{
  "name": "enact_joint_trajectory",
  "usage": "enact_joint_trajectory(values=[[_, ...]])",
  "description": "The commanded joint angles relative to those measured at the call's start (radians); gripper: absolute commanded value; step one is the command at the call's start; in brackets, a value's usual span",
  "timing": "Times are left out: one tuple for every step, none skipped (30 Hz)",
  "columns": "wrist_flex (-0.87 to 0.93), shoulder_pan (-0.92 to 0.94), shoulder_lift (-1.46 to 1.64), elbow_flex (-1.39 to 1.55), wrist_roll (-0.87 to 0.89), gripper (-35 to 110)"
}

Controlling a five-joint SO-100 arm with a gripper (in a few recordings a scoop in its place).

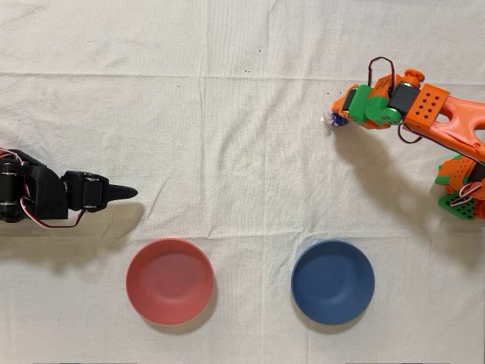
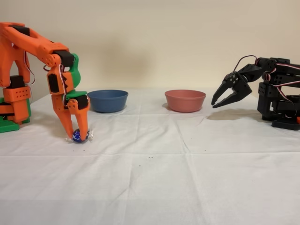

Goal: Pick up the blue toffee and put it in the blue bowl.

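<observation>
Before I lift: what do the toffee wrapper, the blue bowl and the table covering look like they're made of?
Blue toffee: shiny dark-blue foil, judging by its glints, with clear crinkly twisted ends, probably cellophane. The orange hand has its fingers on either side of it.
Blue bowl: smooth, matte, evenly coloured, with no glare; likely plastic, possibly glazed ceramic.
Table covering: white woven cloth, shown by its creases and fold lines.

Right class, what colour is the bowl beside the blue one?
Salmon red bowl; clearest in the overhead view.
</observation>
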Motion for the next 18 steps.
enact_joint_trajectory(values=[[0.031,0.02,0.164,0.012,-0.026,17],[0.038,0.018,0.183,0.018,-0.032,17],[0.046,0.017,0.202,0.023,-0.037,17],[0.054,0.014,0.221,0.028,-0.04,17],[0.063,0.012,0.239,0.032,-0.044,17],[0.074,0.009,0.259,0.034,-0.048,17],[0.084,0.008,0.278,0.035,-0.051,17],[0.097,0.008,0.296,0.035,-0.054,17],[0.109,0.006,0.314,0.035,-0.058,17],[0.123,0.005,0.333,0.034,-0.063,17],[0.135,0.003,0.353,0.031,-0.067,17],[0.147,0.002,0.373,0.029,-0.072,17],[0.161,-0.002,0.391,0.026,-0.078,16],[0.172,-0.006,0.41,0.023,-0.083,16],[0.184,-0.011,0.426,0.018,-0.087,16],[0.195,-0.017,0.443,0.014,-0.091,16],[0.209,-0.025,0.46,0.008,-0.094,16],[0.221,-0.034,0.476,0.002,-0.094,16]])
